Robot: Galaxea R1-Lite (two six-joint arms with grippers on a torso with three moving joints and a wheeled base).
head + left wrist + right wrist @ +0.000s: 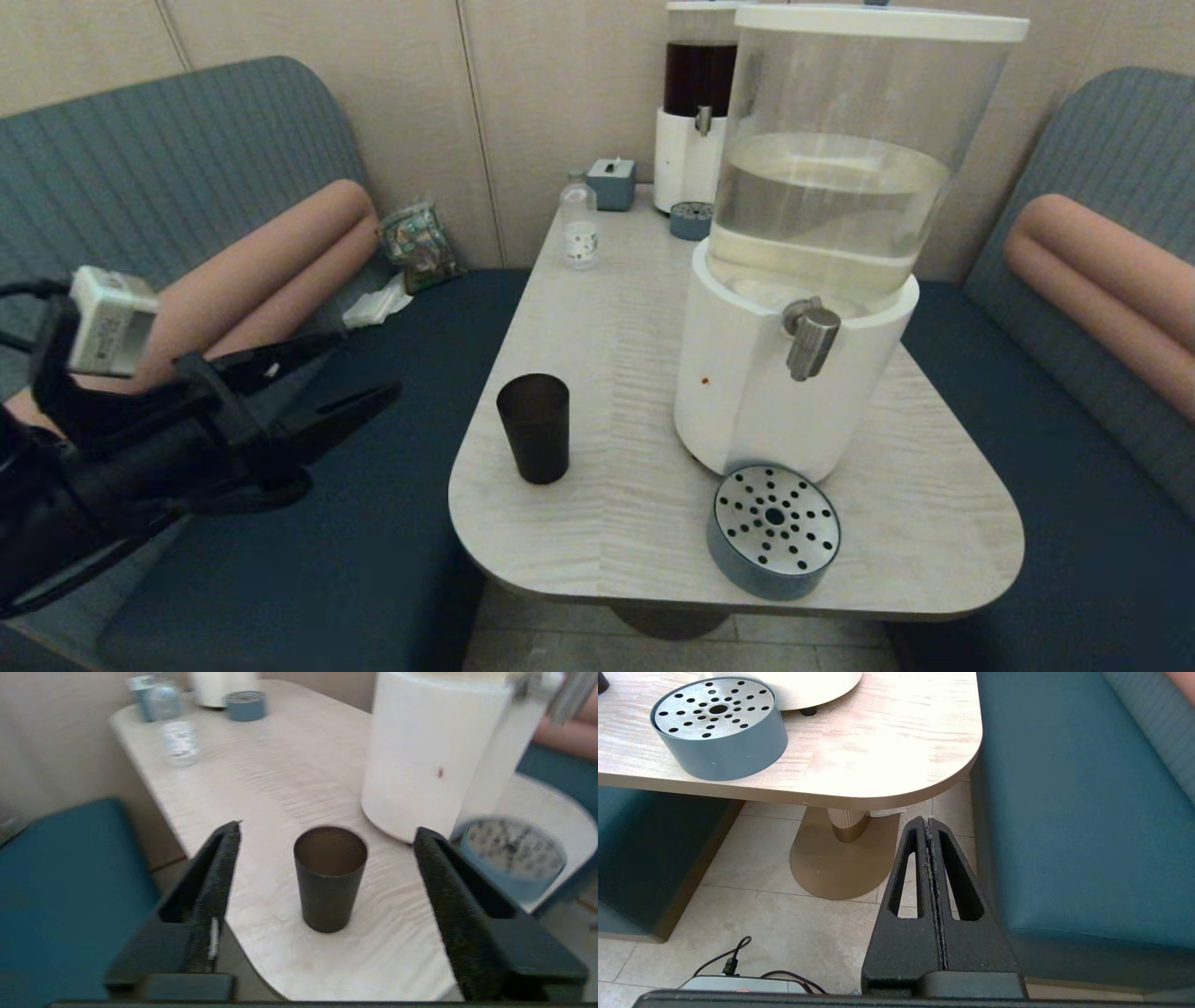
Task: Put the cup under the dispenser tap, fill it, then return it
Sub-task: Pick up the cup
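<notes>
The left gripper (327, 835), fingers spread, hovers short of the cup (330, 877); the right gripper (928, 823), fingers pressed together, hangs below the table (878, 765).

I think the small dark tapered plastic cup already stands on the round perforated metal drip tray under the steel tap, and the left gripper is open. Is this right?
Not quite. The head view shows the small dark tapered plastic cup standing on the bare pale wooden table, to the left of the round perforated metal drip tray, not on it under the steel tap. The left gripper is indeed open.
</notes>
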